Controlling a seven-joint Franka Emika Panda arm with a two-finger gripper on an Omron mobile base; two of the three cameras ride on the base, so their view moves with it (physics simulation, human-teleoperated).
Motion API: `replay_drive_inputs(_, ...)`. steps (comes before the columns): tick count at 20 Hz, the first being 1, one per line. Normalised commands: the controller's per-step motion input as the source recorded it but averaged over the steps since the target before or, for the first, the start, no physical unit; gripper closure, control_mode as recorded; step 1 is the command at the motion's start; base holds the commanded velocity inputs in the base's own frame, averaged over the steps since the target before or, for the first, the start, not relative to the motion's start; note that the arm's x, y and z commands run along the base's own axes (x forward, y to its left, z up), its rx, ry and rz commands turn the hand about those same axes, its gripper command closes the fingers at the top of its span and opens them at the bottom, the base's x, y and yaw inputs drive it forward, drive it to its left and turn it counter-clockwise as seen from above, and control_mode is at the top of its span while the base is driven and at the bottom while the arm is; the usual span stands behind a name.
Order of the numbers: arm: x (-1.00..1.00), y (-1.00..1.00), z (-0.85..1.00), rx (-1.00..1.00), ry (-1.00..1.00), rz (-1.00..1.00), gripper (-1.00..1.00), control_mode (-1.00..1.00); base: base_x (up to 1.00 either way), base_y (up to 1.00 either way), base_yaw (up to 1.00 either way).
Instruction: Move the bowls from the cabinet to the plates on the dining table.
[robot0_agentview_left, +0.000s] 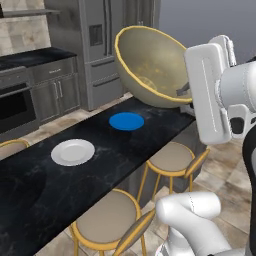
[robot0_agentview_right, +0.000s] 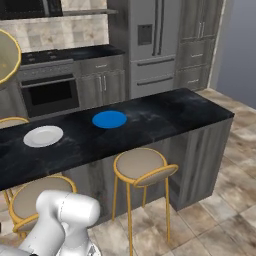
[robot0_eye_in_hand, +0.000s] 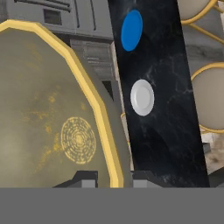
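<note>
- Dining table (robot0_agentview_left: 150, 135): black marble top, carrying both plates, with stools along its near edge.
- Tan bowl (robot0_agentview_left: 150, 65): held tilted in the air close to the robot, rim pinched between the clenched jaws of the gripper (robot0_eye_in_hand: 114, 179).
- Blue plate (robot0_agentview_left: 126, 121): farther from the bowl, bare; judged the likely target.
- White plate (robot0_agentview_left: 73, 152): nearer the bowl, bare.
- Step in hand: carrying. Next move calls for levelling the bowl and lowering it onto a plate.
</note>
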Motion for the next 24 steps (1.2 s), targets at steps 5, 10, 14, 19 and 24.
replay_drive_inputs(5, 0.00, 0.00, 0.00, 0.00, 0.00, 0.00, 1.00, 1.00, 0.20, -0.03, 0.15)
replay_drive_inputs(10, 0.00, 0.00, 0.00, 0.00, 0.00, 0.00, 1.00, 1.00, 0.37, -0.01, 0.01)
replay_drive_inputs(14, 0.00, 0.00, 0.00, 0.00, 0.00, 0.00, 1.00, 1.00, 0.35, -0.01, -0.07)
replay_drive_inputs(19, 0.00, 0.00, 0.00, 0.00, 0.00, 0.00, 1.00, 1.00, 0.35, 0.00, -0.05)
replay_drive_inputs(24, 0.00, 0.00, 0.00, 0.00, 0.00, 0.00, 1.00, 1.00, 0.56, -0.01, 0.03)
